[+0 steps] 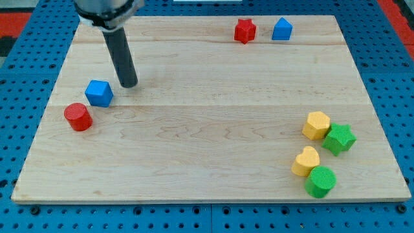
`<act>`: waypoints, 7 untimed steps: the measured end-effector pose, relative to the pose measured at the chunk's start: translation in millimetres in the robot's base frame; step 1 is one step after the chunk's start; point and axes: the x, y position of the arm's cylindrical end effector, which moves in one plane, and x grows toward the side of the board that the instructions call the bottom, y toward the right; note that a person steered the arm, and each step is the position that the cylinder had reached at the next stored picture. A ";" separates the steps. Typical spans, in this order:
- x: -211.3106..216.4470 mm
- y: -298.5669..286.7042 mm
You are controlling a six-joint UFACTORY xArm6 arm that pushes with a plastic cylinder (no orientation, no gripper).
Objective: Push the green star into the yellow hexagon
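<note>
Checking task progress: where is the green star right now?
The green star sits near the board's right edge, low in the view, touching the yellow hexagon on its left.

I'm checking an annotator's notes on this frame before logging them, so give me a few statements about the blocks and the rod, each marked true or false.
1. The green star touches the yellow hexagon. True.
2. My tip rests against the green star. False: it is far off at the view's left, beside the blue cube.
3. The red star sits near the view's top. True.
4. The red cylinder lies at the view's right. False: it is at the view's left.
5. The yellow heart sits beside the green cylinder. True.
</note>
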 end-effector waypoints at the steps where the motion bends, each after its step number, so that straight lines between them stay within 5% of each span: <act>1: 25.2 -53.3; 3: 59.0 -1.4; 7: 50.3 454.2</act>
